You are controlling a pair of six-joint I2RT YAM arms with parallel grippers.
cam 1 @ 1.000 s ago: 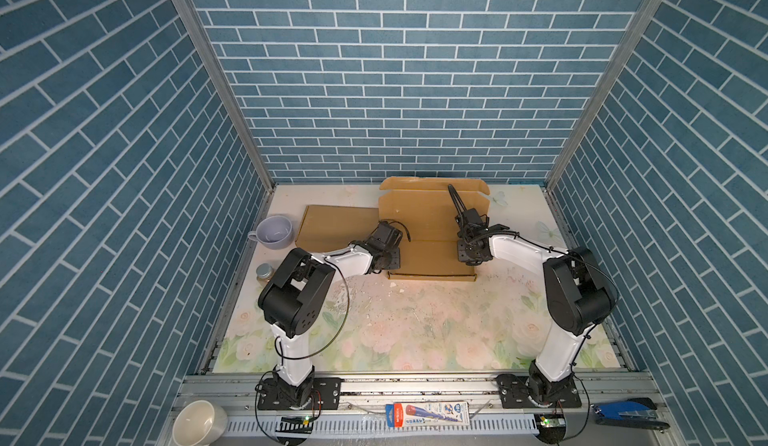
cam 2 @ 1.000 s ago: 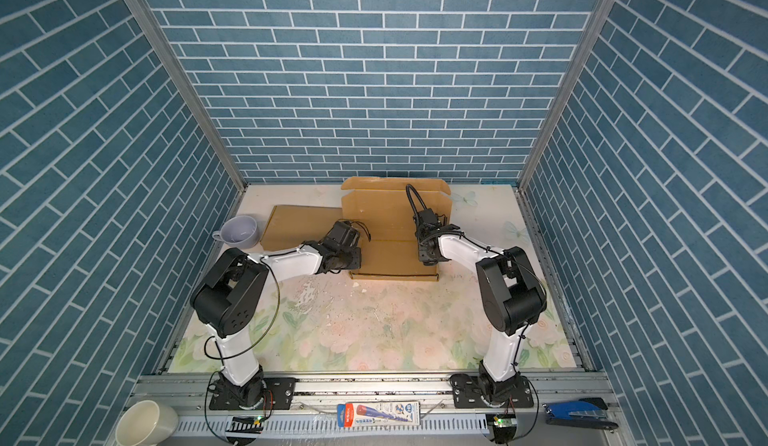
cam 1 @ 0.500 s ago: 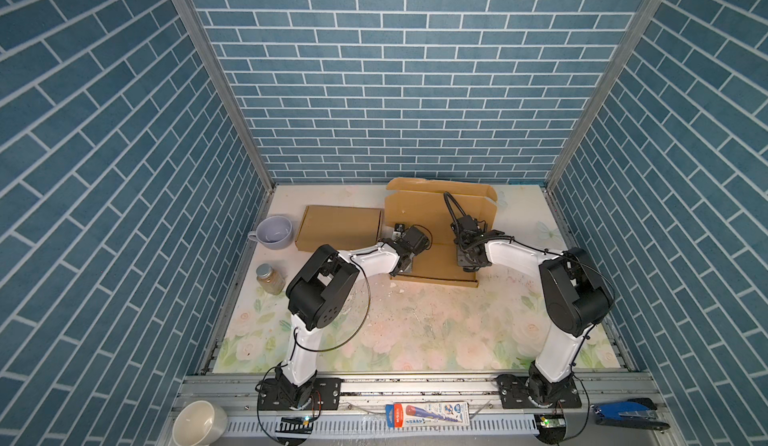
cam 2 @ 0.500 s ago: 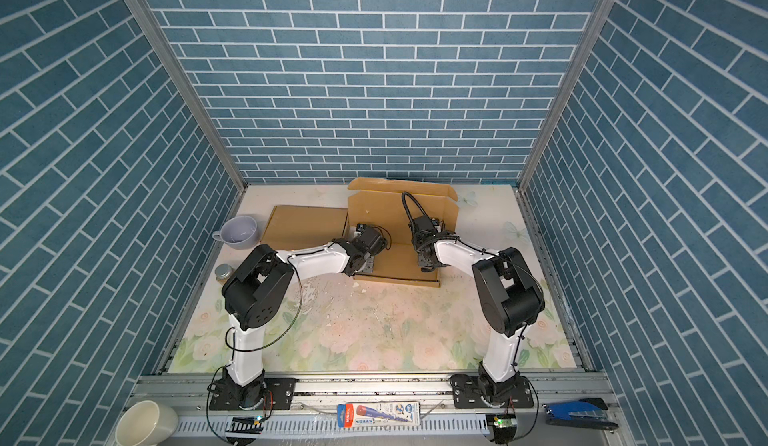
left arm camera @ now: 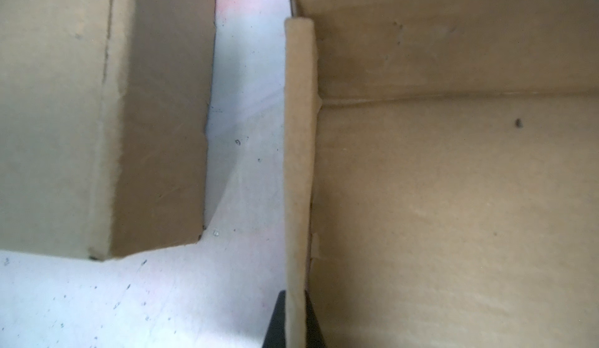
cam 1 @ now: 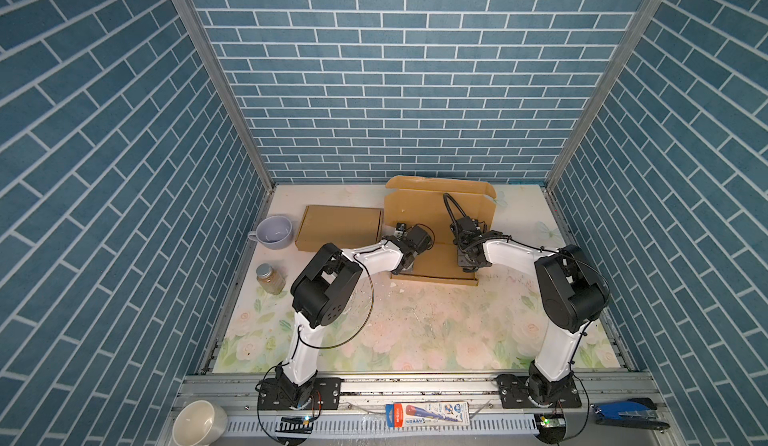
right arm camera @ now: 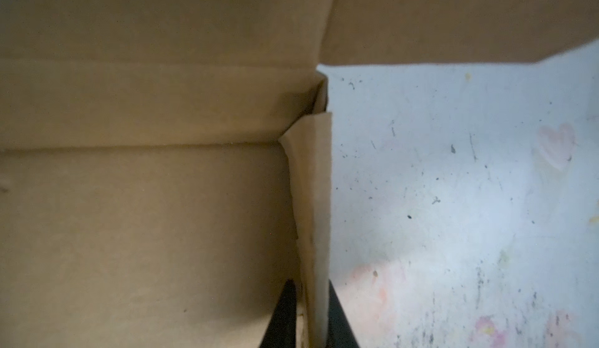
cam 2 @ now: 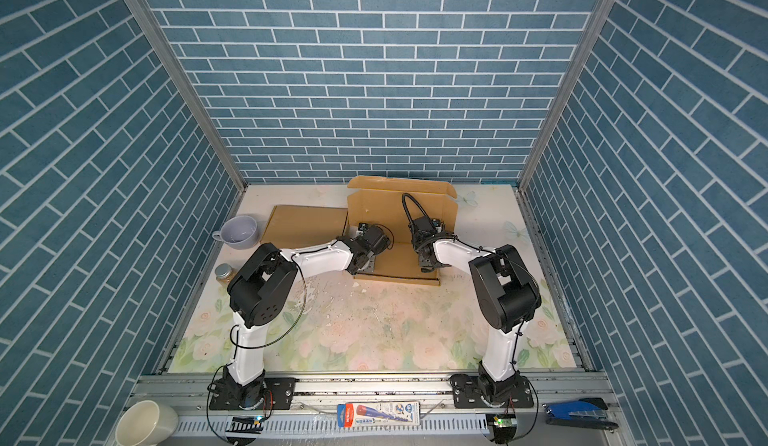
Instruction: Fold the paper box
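The paper box point(cam 1: 440, 215) is brown cardboard and stands open at the back middle of the table, its lid point(cam 2: 390, 207) raised behind it. My left gripper point(cam 1: 401, 268) points down over the box's left side wall point(left arm camera: 298, 168). In the left wrist view the left gripper point(left arm camera: 295, 317) is shut on that wall, one black finger point(left arm camera: 277, 323) on each face. My right gripper point(cam 1: 465, 264) is at the right side wall point(right arm camera: 316, 200). In the right wrist view the right gripper point(right arm camera: 312, 314) is shut on it, its fingers point(right arm camera: 338, 317) pressed on both sides.
A closed brown box point(cam 1: 338, 228) lies just left of the paper box, with a lilac cup point(cam 1: 272, 232) and a jar point(cam 1: 270, 277) further left. On the front rail are a white mug point(cam 1: 199, 425), a printed packet point(cam 1: 428, 412) and a blue stapler point(cam 1: 627, 412).
My left arm has swung right to the box's left wall, uncovering the jar. Both grippers have closed on the side walls. The lid stands much as before.
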